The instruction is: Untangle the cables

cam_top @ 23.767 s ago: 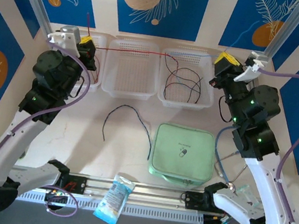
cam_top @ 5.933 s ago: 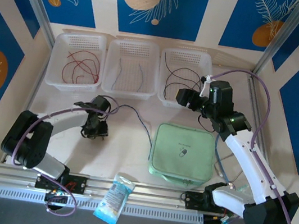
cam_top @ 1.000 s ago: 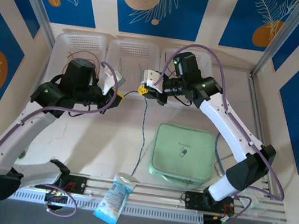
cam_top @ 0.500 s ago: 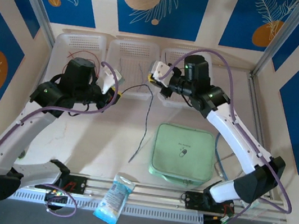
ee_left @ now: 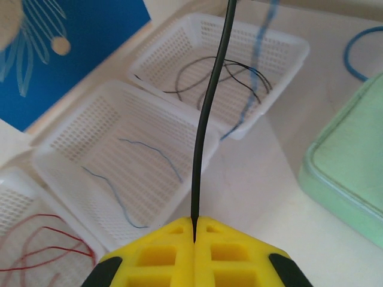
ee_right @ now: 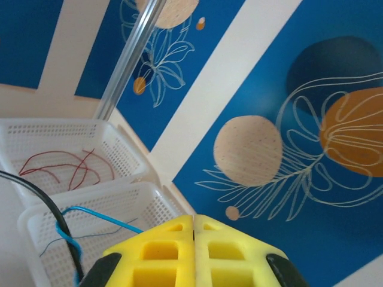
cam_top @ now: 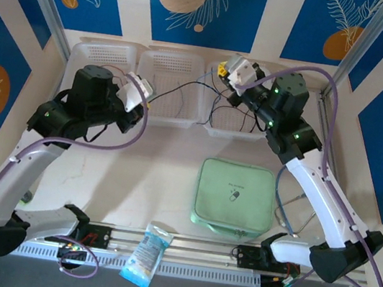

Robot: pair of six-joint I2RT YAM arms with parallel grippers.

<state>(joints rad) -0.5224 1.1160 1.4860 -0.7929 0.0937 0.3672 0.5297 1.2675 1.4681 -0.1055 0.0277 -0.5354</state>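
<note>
Black thin cable (cam_top: pixel 175 95) hangs strung above the middle white perforated plastic basket (cam_top: pixel 162 119), its long axis running from my left hand (cam_top: pixel 142 101), clenched on one end, up and rightward to the right basket, where the other end hangs free and a thin blue wire (ee_right: pixel 102 216) seems wrapped round it.

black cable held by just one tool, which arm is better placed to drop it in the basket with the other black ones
Left, as only that tool holds the black cable. The right tool hangs over the rim of the right basket, where other black cables lie. The left tool, shut on the black cable, sits nearer the middle basket.
</note>
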